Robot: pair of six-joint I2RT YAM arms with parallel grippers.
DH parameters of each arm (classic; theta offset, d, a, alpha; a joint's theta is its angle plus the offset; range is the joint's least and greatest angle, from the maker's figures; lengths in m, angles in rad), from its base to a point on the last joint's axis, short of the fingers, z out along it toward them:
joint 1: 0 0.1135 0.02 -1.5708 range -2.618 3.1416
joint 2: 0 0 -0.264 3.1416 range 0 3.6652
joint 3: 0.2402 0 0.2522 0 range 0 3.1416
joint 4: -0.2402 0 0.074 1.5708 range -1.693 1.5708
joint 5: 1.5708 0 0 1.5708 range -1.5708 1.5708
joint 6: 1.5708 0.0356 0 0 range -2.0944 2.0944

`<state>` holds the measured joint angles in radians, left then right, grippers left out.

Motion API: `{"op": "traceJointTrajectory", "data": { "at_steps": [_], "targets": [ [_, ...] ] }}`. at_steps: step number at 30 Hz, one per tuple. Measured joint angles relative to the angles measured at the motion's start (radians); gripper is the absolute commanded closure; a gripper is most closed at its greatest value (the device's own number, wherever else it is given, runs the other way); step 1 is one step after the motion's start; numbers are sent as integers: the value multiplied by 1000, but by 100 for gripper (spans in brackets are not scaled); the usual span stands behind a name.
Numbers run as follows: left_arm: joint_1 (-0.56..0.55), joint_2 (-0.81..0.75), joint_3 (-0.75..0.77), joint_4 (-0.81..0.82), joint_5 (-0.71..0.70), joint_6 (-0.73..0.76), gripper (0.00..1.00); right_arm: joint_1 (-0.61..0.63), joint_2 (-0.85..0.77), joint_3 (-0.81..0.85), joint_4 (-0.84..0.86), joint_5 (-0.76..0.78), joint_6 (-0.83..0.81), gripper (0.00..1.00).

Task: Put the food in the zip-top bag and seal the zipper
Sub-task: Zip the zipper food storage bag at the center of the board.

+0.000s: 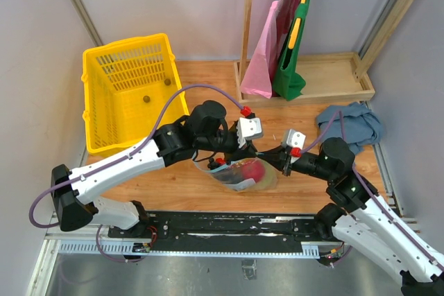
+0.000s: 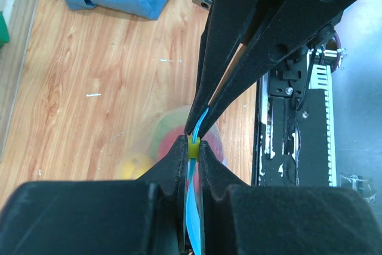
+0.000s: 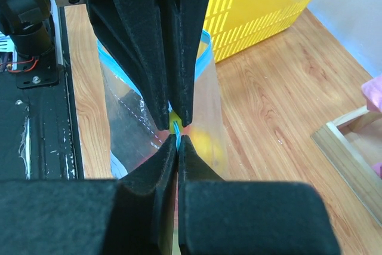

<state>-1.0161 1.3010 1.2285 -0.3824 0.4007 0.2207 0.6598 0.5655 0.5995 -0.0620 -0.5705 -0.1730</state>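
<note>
The clear zip-top bag (image 1: 239, 175) hangs between both grippers just above the wooden table, with red food (image 1: 255, 170) inside. My left gripper (image 1: 258, 154) is shut on the zipper (image 2: 192, 207), with a small yellow slider (image 2: 194, 147) at its fingertips. My right gripper (image 1: 275, 160) is shut on the same blue strip, tip to tip with the left one. In the left wrist view, red (image 2: 173, 132) and yellow (image 2: 134, 165) pieces show blurred through the plastic. In the right wrist view, the bag (image 3: 125, 106), its blue edge (image 3: 206, 58) and a yellow piece (image 3: 203, 141) show.
A yellow basket (image 1: 128, 91) stands at the back left. A wooden tray (image 1: 326, 77) at the back right holds a rack with pink (image 1: 267, 53) and green (image 1: 295, 46) bags. A blue cloth (image 1: 350, 126) lies at the right. A black rail (image 1: 236, 223) runs along the near edge.
</note>
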Motion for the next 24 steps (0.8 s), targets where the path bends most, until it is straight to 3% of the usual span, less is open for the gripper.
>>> {"op": "traceJointTrajectory", "data": {
  "at_steps": [10,24],
  "targets": [
    [-2,-35,-34,12,-76,-19,100,0,-66,0,-43,116,1,99],
    [-2,-108,-74,-84,-206,-51,100,0,-145,1,-109,393,8,100]
  ]
}}
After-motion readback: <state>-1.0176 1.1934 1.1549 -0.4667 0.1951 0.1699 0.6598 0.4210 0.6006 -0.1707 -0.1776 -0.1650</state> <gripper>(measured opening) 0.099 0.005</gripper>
